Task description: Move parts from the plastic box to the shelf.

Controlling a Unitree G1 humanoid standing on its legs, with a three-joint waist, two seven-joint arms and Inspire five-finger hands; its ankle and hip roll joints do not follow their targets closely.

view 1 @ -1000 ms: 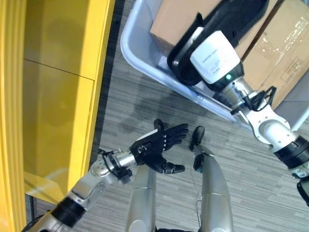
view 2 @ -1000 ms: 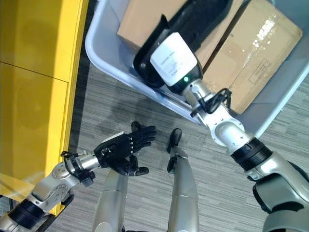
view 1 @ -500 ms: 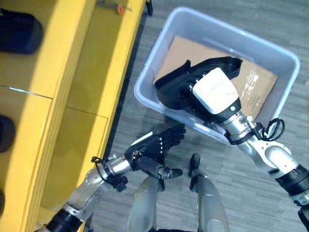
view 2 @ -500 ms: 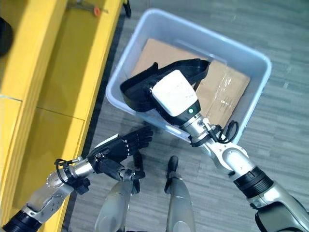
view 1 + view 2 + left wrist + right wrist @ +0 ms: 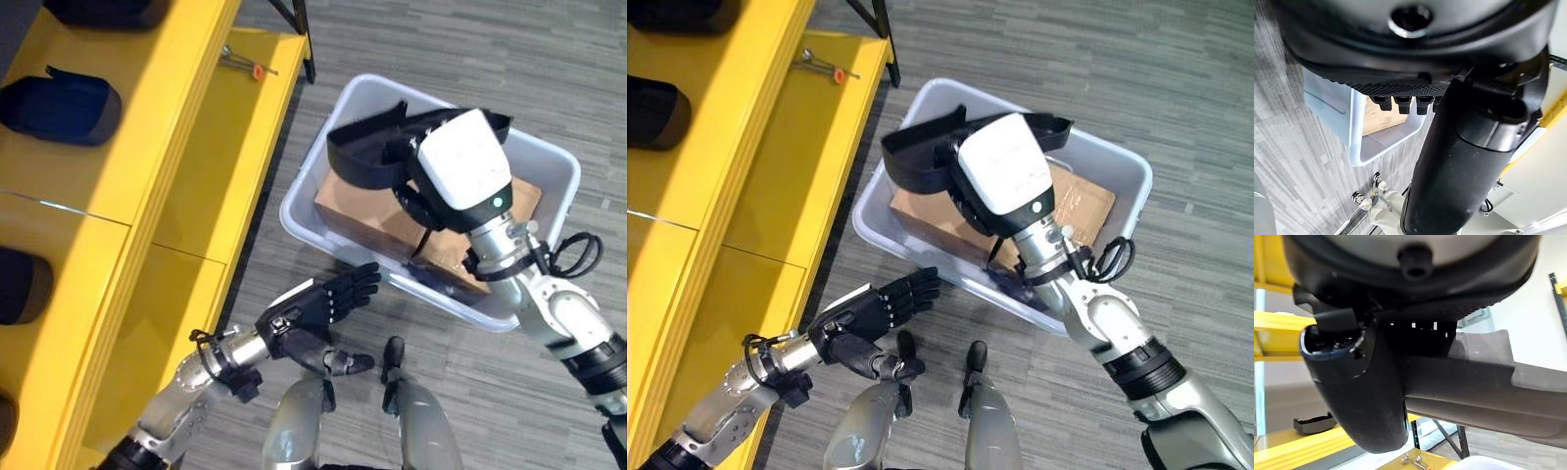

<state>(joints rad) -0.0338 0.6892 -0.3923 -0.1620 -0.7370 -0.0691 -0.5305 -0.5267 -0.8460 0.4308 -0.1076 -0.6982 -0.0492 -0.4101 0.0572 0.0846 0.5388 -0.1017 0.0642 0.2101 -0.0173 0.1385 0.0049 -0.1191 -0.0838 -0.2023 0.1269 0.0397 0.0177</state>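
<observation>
Your right robot hand (image 5: 1376, 382) is clamped on a black part (image 5: 367, 157) above the plastic box (image 5: 318, 230); the left robot hand (image 5: 304, 313) hangs open, right of the yellow shelf (image 5: 186, 147).

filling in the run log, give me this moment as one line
right hand: shut on black part, held above plastic box | left hand: open, holds nothing, over floor | cardboard boxes: in plastic box | shelf: beside box

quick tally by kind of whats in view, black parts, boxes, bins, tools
black parts: 5, one held in the right hand, four on the yellow shelf
cardboard boxes: 2
plastic bins: 1
tools: 1
total: 9
</observation>
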